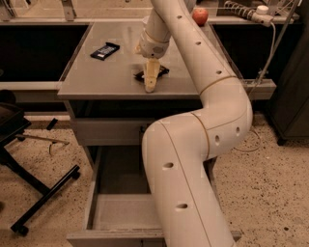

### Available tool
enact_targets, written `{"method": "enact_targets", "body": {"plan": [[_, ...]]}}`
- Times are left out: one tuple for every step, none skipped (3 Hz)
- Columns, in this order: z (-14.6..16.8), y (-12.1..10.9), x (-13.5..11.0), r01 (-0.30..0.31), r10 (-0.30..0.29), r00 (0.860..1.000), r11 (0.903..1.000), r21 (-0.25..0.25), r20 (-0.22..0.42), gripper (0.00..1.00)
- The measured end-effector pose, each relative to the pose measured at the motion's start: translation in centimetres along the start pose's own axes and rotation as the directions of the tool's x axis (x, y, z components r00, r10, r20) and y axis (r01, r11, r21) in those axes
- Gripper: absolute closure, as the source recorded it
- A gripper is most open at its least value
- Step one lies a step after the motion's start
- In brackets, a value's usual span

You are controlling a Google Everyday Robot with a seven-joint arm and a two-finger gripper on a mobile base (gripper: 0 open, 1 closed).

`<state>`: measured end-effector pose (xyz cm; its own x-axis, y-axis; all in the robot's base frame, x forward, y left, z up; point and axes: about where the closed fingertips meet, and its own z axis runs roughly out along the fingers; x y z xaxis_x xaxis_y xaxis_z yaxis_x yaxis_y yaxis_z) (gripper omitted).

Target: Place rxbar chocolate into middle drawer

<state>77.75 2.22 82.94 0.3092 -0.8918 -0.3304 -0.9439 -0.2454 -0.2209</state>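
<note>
The tool (150,88) hangs tip-down over the front middle of the bench (96,77), close to its front edge. It stands right on top of the rxbar (162,71), which lies flat on the bench with its dark ends showing to either side of the tool. Whether the tool is released, clenched or grasping the rxbar I cannot tell from this view.

The arm (217,111) rises from the bottom of the view and bends at an elbow on the right. From there it reaches back across the bench to the tool, and it hides the right part of the cabinet.

A second bar (105,50), black with pale markings, lies at the back left of the bench, well apart from the rxbar. An apple (200,16) sits at the back right corner of the bench, and a power strip (241,8) lies to the right of it.

Under the bench top a grey drawer front (106,131) is closed. Below it the drawer (120,212) is pulled out toward the camera. Its grey floor is bare where it shows, and the arm covers its right side.

A chair base (41,195) with black legs stands on the speckled floor to the left.
</note>
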Motion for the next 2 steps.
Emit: {"method": "enact_targets", "body": {"plan": [[0.6, 0.0, -0.7, -0.002, 0.002, 1.0, 0.9998, -0.017, -0.011, 0.0], [-0.6, 0.5, 0.1, -0.059, 0.059, 0.998, 0.9981, -0.016, -0.028, 0.0]]}}
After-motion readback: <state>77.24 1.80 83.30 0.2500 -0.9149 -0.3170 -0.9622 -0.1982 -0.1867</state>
